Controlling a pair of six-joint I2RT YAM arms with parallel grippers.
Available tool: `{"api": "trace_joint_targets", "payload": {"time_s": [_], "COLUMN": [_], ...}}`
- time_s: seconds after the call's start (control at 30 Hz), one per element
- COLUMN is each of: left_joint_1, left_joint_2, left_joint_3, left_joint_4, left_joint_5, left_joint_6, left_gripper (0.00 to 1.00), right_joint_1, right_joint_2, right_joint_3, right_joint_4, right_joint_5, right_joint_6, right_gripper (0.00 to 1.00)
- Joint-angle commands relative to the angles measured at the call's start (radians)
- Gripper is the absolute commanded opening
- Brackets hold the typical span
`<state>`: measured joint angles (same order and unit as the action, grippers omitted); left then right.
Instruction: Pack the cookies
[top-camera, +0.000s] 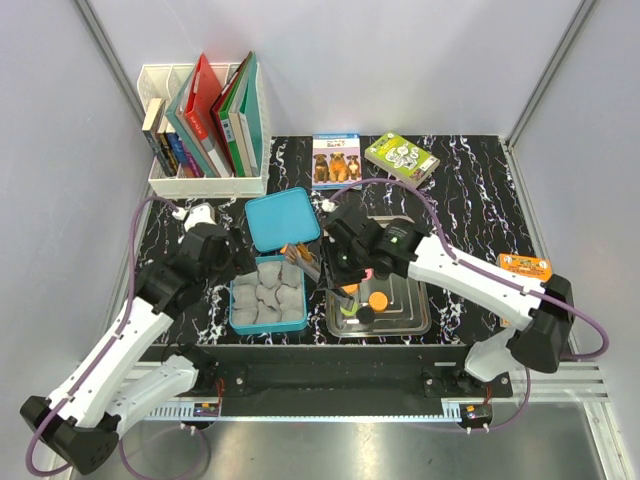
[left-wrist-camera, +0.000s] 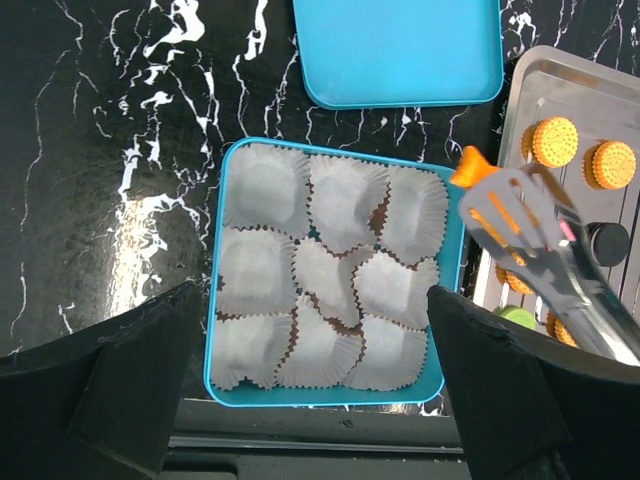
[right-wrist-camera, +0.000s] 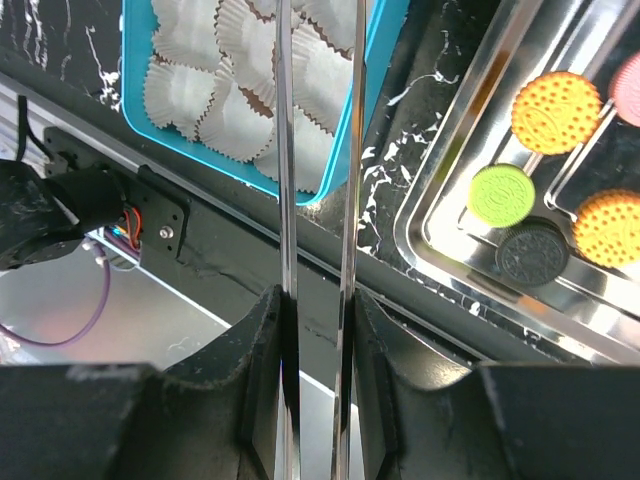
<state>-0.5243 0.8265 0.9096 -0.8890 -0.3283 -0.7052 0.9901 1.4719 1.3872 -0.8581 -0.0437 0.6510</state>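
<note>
The cookies lie on a metal tray (top-camera: 420, 300). In the right wrist view I see an orange one (right-wrist-camera: 556, 105), a green one (right-wrist-camera: 503, 194), a black one (right-wrist-camera: 532, 252) and part of a pink one (right-wrist-camera: 630, 80). More orange cookies (left-wrist-camera: 555, 141) show in the left wrist view. A blue box (top-camera: 268, 328) holds grey paper cups (left-wrist-camera: 330, 285). My right gripper (right-wrist-camera: 318, 370) is shut on metal tongs (left-wrist-camera: 520, 220), whose orange-tipped heads hover at the box's right edge. I cannot tell if they hold a cookie. My left gripper (left-wrist-camera: 315, 390) is open and empty above the box.
The blue lid (top-camera: 283, 222) lies behind the box. A white rack of books (top-camera: 205, 130) stands at the back left. Two small printed boxes (top-camera: 335, 158) (top-camera: 400, 157) lie at the back. An orange pack (top-camera: 525, 265) lies at the right edge.
</note>
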Motion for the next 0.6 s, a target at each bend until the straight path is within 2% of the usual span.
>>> {"api": "trace_joint_targets", "payload": {"time_s": [0.0, 0.33, 0.5, 0.57], "left_joint_1": [0.004, 0.003, 0.004, 0.004], "left_joint_2": [-0.012, -0.02, -0.007, -0.003], "left_joint_3": [0.022, -0.028, -0.032, -0.032], "left_joint_4": [0.001, 0.001, 0.004, 0.005], "left_joint_5": [-0.037, -0.014, -0.011, -0.011], "left_joint_6": [0.013, -0.004, -0.005, -0.005], "left_gripper": [0.99, 0.99, 0.99, 0.99], "right_joint_1": [0.027, 0.045, 0.053, 0.055], "right_joint_2": [0.045, 0.094, 0.1, 0.093], "right_joint_3": [0.026, 0.015, 0.013, 0.016], "right_joint_4": [0.088, 0.076, 0.053, 0.048], "right_joint_5": [-0.013, 0.015, 0.031, 0.039], "right_joint_6": [-0.036, -0.039, -0.033, -0.031], "right_gripper": [0.0, 0.0, 0.12, 0.13]}}
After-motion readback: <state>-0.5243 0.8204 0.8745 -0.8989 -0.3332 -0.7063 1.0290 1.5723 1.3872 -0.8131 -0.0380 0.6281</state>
